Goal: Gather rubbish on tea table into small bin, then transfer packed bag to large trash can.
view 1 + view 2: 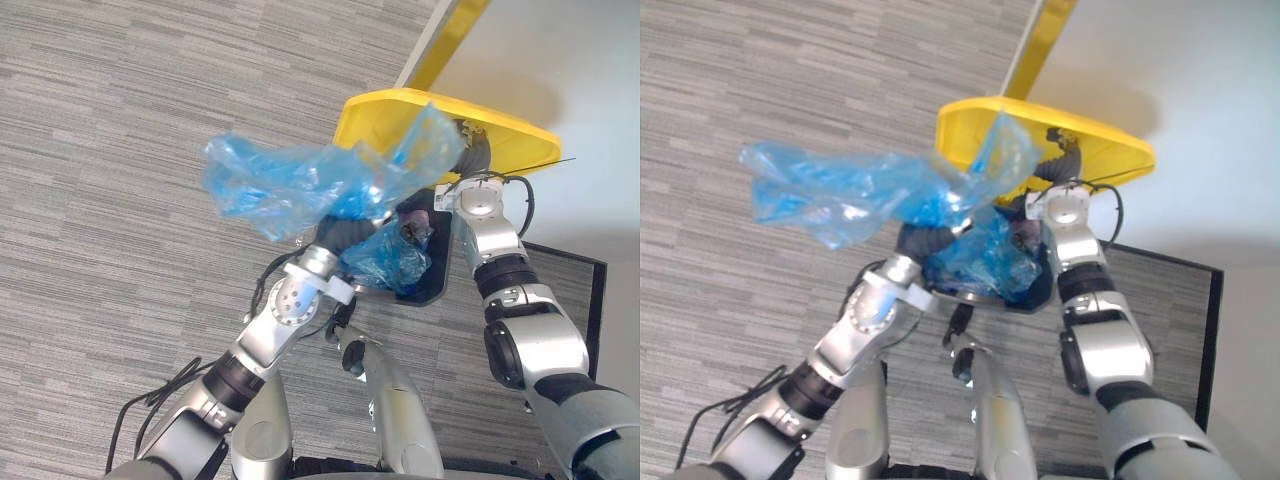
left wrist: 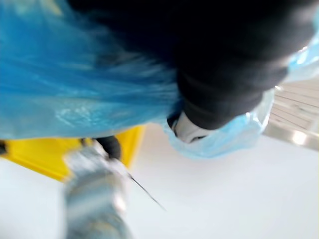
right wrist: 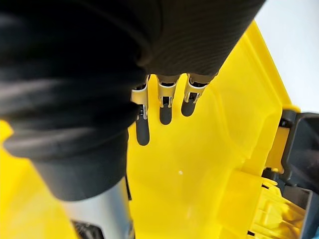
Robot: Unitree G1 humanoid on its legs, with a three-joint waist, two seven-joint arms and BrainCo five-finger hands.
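Last step: blue bag [image 1: 300, 185] hung over large trash can [image 1: 438, 280].
Propped yellow lid [image 1: 510, 140] with straight-fingered right hand [image 3: 164, 107]; left hand [image 1: 345, 232] closed, gripping blue bag. Next: lower, release.

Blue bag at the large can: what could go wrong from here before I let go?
1. The right hand props the yellow lid with straight fingers, not a grip; a slip could drop the lid onto the blue bag.
2. Much of that bag billows outside the can; it may catch on the rim or fall on the carpet.
3. The left hand sits buried in plastic, which may snag it.
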